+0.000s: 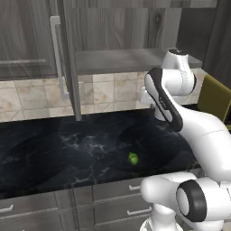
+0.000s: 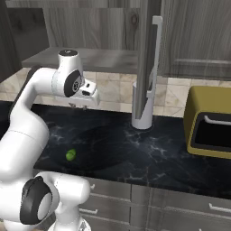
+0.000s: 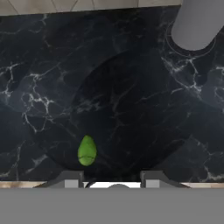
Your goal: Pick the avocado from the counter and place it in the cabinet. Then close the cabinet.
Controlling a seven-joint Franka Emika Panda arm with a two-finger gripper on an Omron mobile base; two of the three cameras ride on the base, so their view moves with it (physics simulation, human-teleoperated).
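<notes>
1. The avocado (image 3: 87, 151) lies alone on the black marble bench (image 1: 54, 153), near its front edge, above the grey drawers (image 1: 113, 203).
2. In the hand view the avocado is egg-shaped: its long axis runs up the picture, narrow end pointing away from the bench's front edge, toward the tiled wall.
3. The tool (image 2: 79, 106) hangs well above the bench, apart from the avocado. Its two fingertips (image 3: 70, 180) stand wide apart with nothing between them.
4. Behind, a grey paper-towel roll (image 2: 144, 106) stands upright on the bench.
5. Above, the cabinet (image 1: 113, 58) stands open, its door (image 1: 67, 58) swung out edge-on with a long silver handle (image 1: 57, 56).
6. A mustard-yellow appliance (image 2: 208, 127) sits at the bench's far right.
7. Likely risks: the small, rounded fruit may roll or squirt from a pinch made off-centre; it sits left of the tool's middle line, and the jaws are already open wide enough. The lift could clip the open door.
</notes>
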